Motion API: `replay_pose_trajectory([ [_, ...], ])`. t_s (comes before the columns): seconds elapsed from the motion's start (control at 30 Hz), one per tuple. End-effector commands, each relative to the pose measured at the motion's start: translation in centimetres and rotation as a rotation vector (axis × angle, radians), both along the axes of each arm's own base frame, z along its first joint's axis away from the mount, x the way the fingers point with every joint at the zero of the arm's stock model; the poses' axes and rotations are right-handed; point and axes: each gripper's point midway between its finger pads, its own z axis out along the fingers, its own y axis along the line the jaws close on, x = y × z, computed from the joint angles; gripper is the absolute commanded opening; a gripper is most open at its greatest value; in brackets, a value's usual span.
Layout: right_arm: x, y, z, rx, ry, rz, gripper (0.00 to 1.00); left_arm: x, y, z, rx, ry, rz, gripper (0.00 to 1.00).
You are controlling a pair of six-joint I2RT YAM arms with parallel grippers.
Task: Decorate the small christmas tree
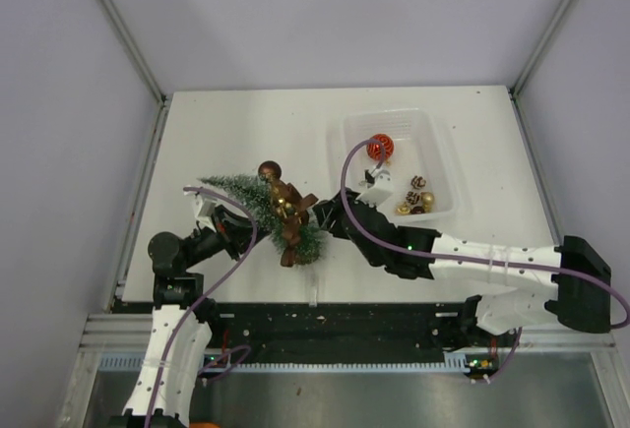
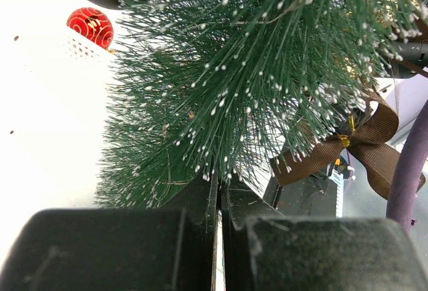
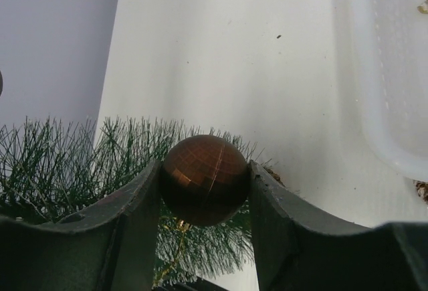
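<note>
The small christmas tree lies tilted centre-left in the top view, the left gripper pinched narrow on its bristles and the right gripper clamping a brown bauble; risk: pressing in shoves the tree loose, or the bauble drops unhooked.

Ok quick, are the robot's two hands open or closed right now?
Left hand: closed on the small christmas tree.
Right hand: closed, holding a brown bauble.

Tree left of bin
</note>
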Motion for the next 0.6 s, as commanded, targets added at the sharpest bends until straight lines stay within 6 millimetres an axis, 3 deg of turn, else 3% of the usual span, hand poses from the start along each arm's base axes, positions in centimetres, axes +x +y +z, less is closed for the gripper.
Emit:
replay_pose_trajectory([
  [0.0, -0.8, -0.5, 0.8, 0.013, 0.003, 0.007, 0.0, 0.2, 0.1, 1.0, 0.001, -0.075, 0.02, 0.0],
  [0.33, -0.5, -1.0, 2.2, 0.062, -0.007, -0.033, 0.0, 0.8, 0.4, 0.9, 0.002, -0.068, 0.055, 0.0],
  [0.57, 0.4, 1.6, 4.3, 0.114, -0.022, -0.024, 0.0, 2.4, 0.9, 1.1, -0.016, -0.022, 0.129, 0.0],
])
